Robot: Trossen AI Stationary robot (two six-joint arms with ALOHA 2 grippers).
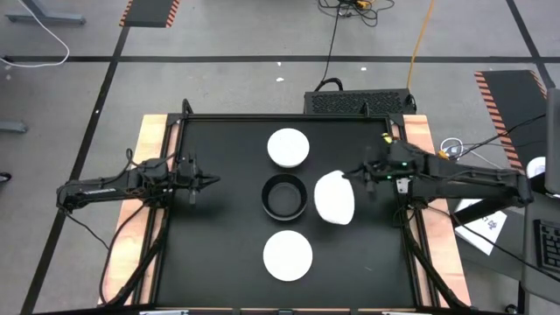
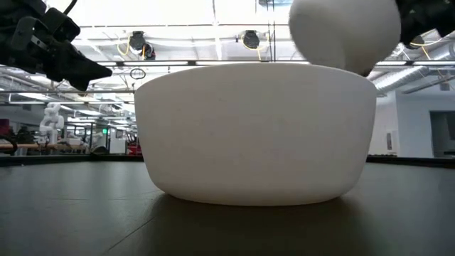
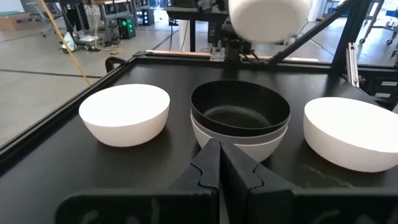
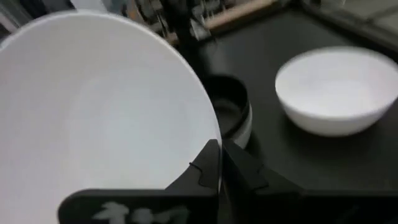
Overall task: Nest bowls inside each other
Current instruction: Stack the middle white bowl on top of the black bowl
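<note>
No readable text, labels, brand names or numbers appear in any view. White marks on the right gripper's body point(image 4: 134, 213), seen in the right wrist view, are too blurred to make out.

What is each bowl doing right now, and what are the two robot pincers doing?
Far white bowl: upright on the table, alone.
Near white bowl: upright on the table, alone.
Black bowl: nested on top of a stack, with pale bowl rims under it.
Held white bowl: lifted and tilted, beside the stack.
Right pincer: shut on the held white bowl's rim.
Left pincer: shut, holding nothing.
</note>
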